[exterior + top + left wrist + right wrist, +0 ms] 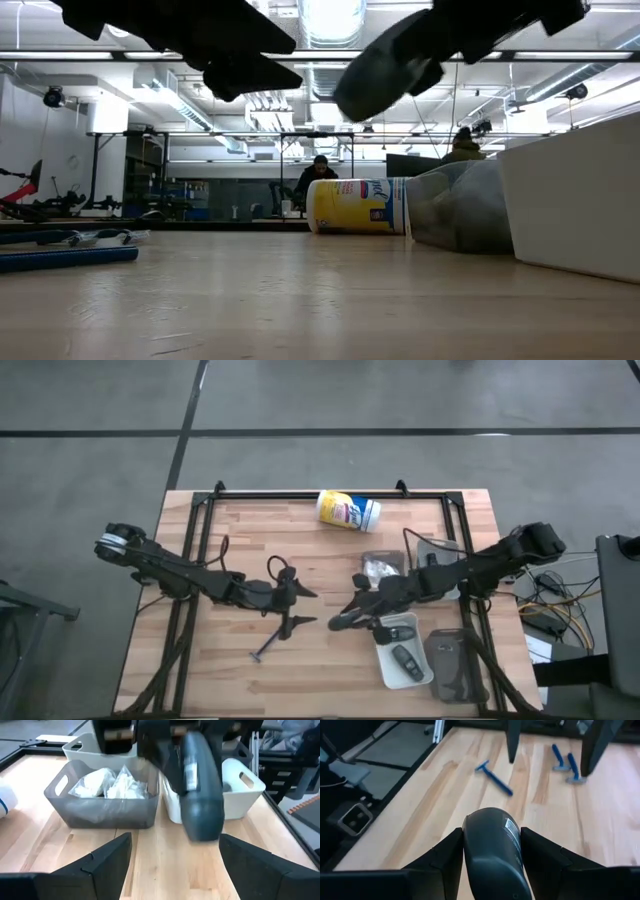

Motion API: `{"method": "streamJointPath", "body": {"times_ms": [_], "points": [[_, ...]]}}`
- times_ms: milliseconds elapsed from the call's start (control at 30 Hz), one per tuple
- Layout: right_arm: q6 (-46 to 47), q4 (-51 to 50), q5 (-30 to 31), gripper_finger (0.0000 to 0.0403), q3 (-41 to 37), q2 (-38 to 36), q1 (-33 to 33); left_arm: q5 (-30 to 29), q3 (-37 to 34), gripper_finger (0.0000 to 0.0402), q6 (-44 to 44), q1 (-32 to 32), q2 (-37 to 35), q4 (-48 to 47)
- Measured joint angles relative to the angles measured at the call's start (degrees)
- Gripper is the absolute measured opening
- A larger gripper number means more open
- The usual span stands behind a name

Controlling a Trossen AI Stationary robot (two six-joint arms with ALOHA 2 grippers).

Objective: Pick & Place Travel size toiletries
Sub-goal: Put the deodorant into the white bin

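the right hand [490,851] grips a dark grey tube [492,847] with a pale label, held in the air above the table [300,530], just beside the white tray [388,670] that holds two more tubes [403,644]. facing the held tube, the left hand [297,607] stands wide and empty. white packets [111,784] lie in the grey tray [100,812] beside the white tray.

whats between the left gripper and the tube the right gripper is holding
Nothing: in the high view bare wooden table separates the open left gripper from the dark grey tube in the right gripper.
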Motion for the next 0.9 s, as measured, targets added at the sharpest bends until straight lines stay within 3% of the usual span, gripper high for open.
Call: {"method": "streamJointPath", "body": {"times_ms": [500,900], "points": [[11.58,-20.28,0.21,0.0170,-0.18,-15.17,0.49,0.06,-0.13,0.0303,-1.09,-0.04,-0.02,-3.85],[17.23,-26.88,0.75,0.0167,-1.22,-18.61,4.72,0.11,-0.20,0.0303,-3.07,-0.11,-0.02,-5.01]]}}
